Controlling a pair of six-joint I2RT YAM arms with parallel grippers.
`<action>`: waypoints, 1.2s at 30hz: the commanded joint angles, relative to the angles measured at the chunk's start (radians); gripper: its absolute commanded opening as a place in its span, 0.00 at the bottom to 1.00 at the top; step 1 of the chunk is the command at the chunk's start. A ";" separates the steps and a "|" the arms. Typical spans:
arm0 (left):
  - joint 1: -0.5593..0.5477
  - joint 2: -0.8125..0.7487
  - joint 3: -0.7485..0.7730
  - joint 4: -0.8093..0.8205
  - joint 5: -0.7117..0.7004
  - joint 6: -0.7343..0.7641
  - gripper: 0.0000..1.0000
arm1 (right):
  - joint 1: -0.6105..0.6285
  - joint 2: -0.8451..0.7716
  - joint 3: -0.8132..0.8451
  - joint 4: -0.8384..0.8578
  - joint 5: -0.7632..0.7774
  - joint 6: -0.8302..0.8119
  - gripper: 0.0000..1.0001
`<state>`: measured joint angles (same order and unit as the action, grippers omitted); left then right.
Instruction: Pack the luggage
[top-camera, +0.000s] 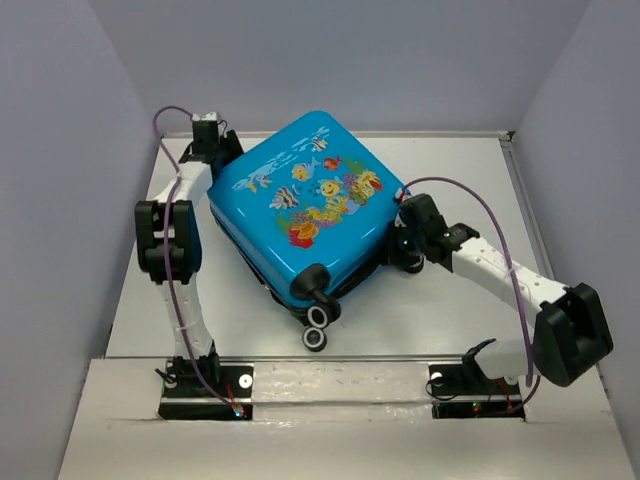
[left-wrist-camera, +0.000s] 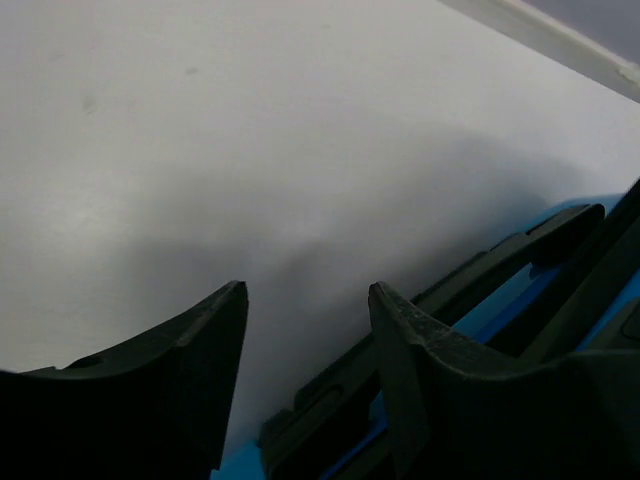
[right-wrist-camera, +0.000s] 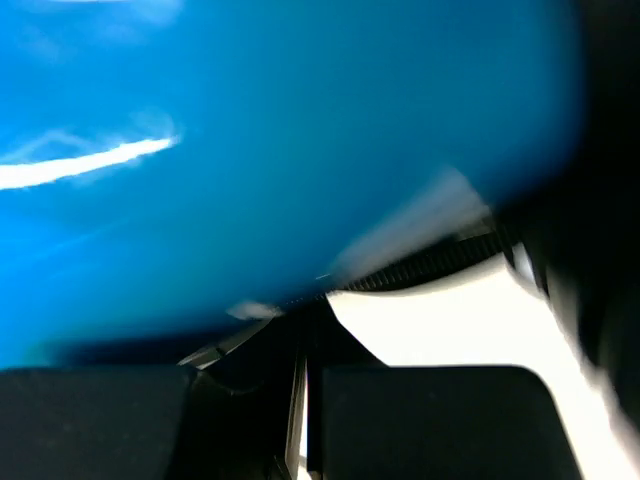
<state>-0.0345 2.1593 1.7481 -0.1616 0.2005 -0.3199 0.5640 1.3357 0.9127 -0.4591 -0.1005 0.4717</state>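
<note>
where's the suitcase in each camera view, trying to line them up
Top external: suitcase at centre, lying askew, fish face up, wheels toward the arm bases.
Left wrist: only its edge, blue with dark strips, in the lower right corner.
Right wrist: blurred blue shell filling the upper part.
Shared landmark: the white table under it, seen in all three.

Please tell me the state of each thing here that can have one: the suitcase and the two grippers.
Suitcase: lying flat, fish side up, both halves together. I cannot tell whether the zip is fully closed.
Left gripper: open, holding nothing, at the suitcase's far left corner.
Right gripper: shut, against the suitcase's right side. The view is blurred, so I cannot tell whether it pinches anything.
</note>
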 joint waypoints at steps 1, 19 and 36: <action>-0.097 -0.365 -0.560 0.204 0.007 -0.203 0.64 | -0.078 0.245 0.297 0.380 -0.202 -0.044 0.07; -0.262 -1.573 -1.136 -0.070 -0.267 -0.272 0.71 | -0.093 0.362 0.872 -0.094 -0.242 -0.169 0.62; -0.366 -1.620 -1.269 0.034 -0.070 -0.360 0.50 | 0.186 -0.175 -0.301 0.689 -0.225 -0.217 0.55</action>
<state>-0.3622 0.4866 0.5060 -0.2153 0.0727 -0.6659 0.6411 1.0756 0.5579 -0.0528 -0.4038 0.3534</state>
